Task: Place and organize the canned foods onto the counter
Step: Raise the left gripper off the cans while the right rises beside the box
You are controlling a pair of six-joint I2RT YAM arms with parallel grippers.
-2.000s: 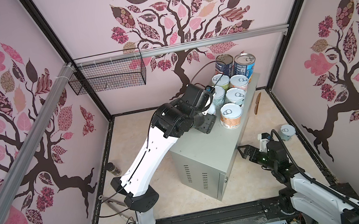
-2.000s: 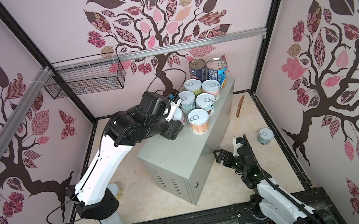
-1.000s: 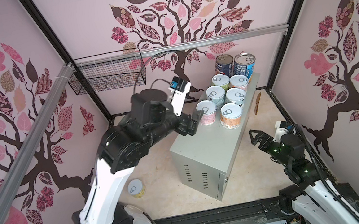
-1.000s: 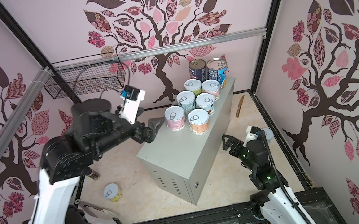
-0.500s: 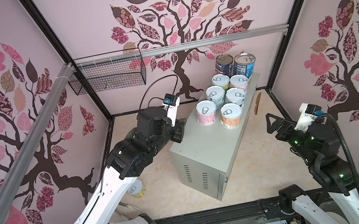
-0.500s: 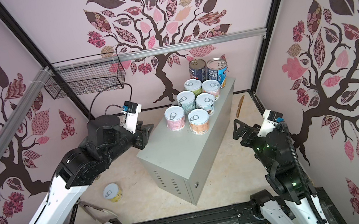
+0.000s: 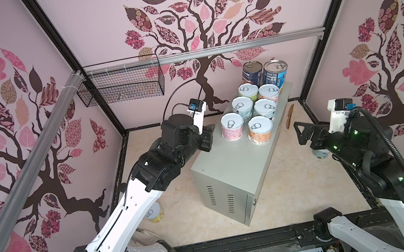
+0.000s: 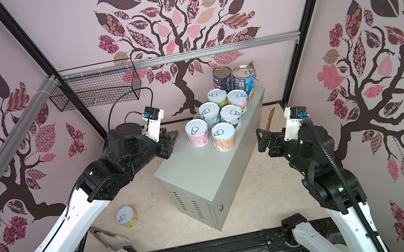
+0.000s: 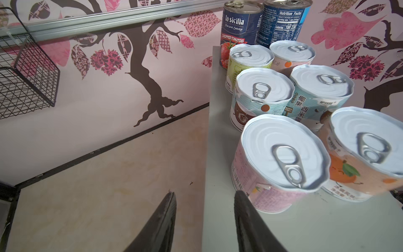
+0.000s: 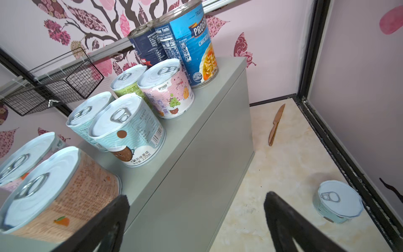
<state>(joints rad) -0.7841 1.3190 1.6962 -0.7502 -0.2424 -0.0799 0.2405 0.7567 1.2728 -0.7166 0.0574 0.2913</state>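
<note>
1. On the long grey metal box surface point(image 7: 232, 160), eight pull-tab tin cans point(image 7: 260, 127) stand in pairs. A yellow can point(image 8: 126, 216) and a pale blue can point(image 10: 338, 203) stand on the floor point(image 8: 148, 195).
2. I judge them rigid, smooth and rather heavy, so it is best to grip across the side wall.
3. Readable labels: "la sicilia CHOPPED TOMATOES", "Nutrition Facts", "椰果西米露".
4. Left end effector point(image 9: 204, 193): narrow gap, empty. Right end effector point(image 10: 197, 195): wide apart, empty.

Yellow can point(image 7: 157, 215) almost wholly visible — beside the left arm point(image 7: 127, 215).

Beige floor point(image 7: 184, 188), bearing grey counter point(image 7: 235, 160), yellow can point(image 7: 154, 214), wooden knife point(image 7: 289, 116)
</note>
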